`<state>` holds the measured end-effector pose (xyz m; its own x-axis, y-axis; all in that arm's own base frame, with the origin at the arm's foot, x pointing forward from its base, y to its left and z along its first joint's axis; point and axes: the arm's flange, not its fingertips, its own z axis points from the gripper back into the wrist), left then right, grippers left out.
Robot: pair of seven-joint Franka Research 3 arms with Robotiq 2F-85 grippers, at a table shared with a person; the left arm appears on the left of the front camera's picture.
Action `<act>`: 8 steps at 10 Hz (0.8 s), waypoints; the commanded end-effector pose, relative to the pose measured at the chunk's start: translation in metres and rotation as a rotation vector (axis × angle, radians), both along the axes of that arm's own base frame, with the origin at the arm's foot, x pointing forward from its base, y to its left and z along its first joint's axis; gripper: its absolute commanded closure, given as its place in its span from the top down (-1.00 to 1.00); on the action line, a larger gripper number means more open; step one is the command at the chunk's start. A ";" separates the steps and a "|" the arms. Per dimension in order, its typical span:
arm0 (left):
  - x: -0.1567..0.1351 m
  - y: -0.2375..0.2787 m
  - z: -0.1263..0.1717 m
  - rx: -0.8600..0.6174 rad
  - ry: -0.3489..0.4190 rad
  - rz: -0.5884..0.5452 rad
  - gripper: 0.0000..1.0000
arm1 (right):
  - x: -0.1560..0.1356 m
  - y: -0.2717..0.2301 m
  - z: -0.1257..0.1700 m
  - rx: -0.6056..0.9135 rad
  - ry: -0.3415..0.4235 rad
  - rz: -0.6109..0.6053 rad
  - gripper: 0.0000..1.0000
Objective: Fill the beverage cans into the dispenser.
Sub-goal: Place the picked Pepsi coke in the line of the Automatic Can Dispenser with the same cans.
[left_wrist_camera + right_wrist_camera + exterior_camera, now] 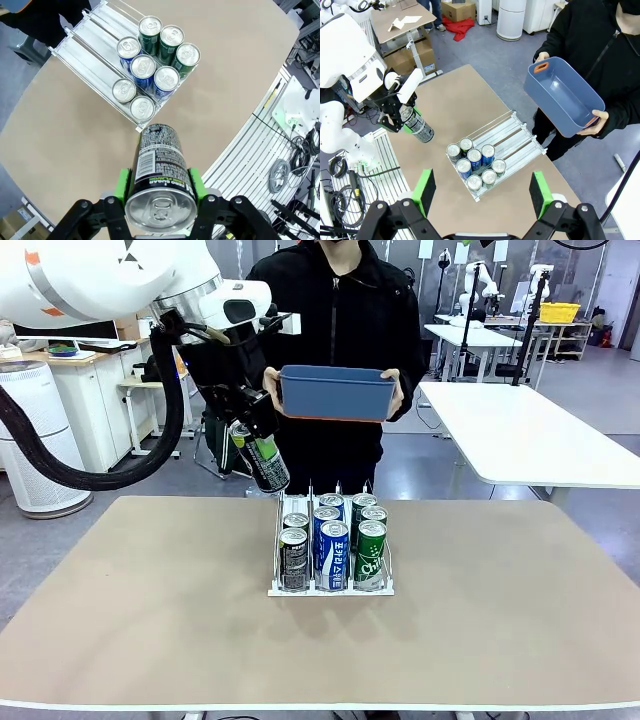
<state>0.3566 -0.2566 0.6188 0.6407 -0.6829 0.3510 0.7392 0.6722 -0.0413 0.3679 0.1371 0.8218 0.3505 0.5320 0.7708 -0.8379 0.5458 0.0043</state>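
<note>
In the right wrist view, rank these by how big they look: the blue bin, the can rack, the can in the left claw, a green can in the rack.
1. Blue bin and can rack: similar, unranked.
2. Can in the left claw.
3. Green can in the rack, seen from above, so unsure.

Your table has a plain tan top with rounded corners. The only thing standing directly on it is the dispenser, a clear three-lane rack on a white base, set near the middle. Eight cans sit in its lanes, crowded toward the end nearest the robot.
</note>
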 end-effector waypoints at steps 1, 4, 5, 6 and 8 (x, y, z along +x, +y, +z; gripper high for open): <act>-0.009 -0.016 -0.003 0.015 -0.059 0.159 0.15 | -0.001 0.000 -0.002 -0.001 0.002 0.001 1.00; -0.040 -0.043 -0.011 0.045 -0.150 0.219 0.15 | -0.001 0.000 -0.002 -0.001 0.002 0.001 1.00; -0.053 -0.052 -0.015 0.075 -0.188 0.151 0.15 | -0.001 0.000 -0.002 -0.001 0.002 0.001 1.00; -0.065 -0.053 -0.021 0.095 -0.242 0.099 0.15 | -0.001 0.000 -0.002 -0.001 0.002 0.001 1.00; -0.086 -0.069 -0.043 0.078 -0.302 0.047 0.15 | -0.001 0.000 -0.002 -0.001 0.002 0.001 1.00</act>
